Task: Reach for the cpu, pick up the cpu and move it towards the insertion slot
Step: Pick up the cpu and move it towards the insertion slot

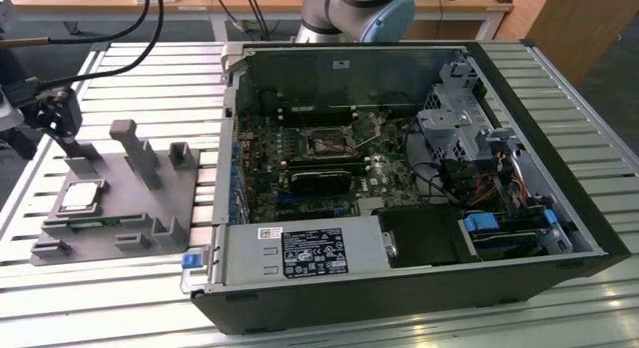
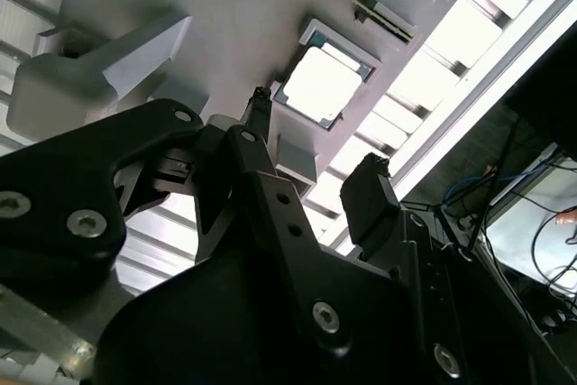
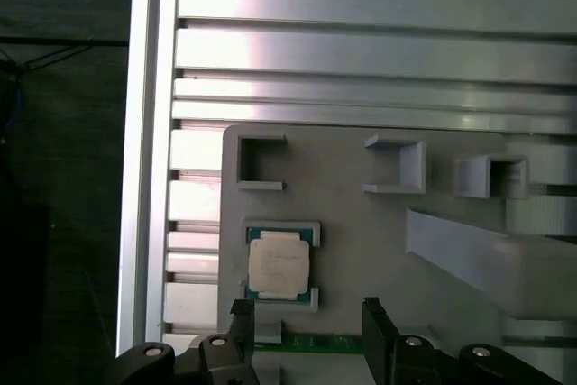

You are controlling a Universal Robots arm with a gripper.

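Currently the gripper [image 3: 306, 315] hangs over a grey holder tray [image 1: 110, 213] with its two black fingers [image 3: 242, 317] spread apart and nothing between them. The cpu [image 3: 279, 261] lies flat in a shallow framed recess of that tray, silver top up, untouched. It is near the fingertips but clear of them.

Both wrist views show the chip and the fingers together. The first wrist view adds a thin green memory stick [image 3: 311, 343] lying along the tray just on the near side of the chip, and three small open pockets moulded into the tray. The second wrist view looks along the gripper body, with the chip bright ahead of the fingertips and one grey upright post [image 2: 108, 69] off to the side.

The exterior view gives the wider layout. The tray sits at the exterior view's left, and an open computer case [image 1: 399, 303] lies on its side at the exterior view's right. The insertion slot [image 1: 328, 142] sits on the green board inside that case, a dark square in a metal frame, well apart from the chip. The robot arm [image 1: 360, 7] rises behind the case.

The work surface is a table [image 1: 150, 78] of ribbed aluminium slats. Black cables [image 1: 130, 34] hang across its far corner. Behind it stands a wooden bench [image 1: 269, 0], and the floor [image 1: 599, 86] beyond is dark.
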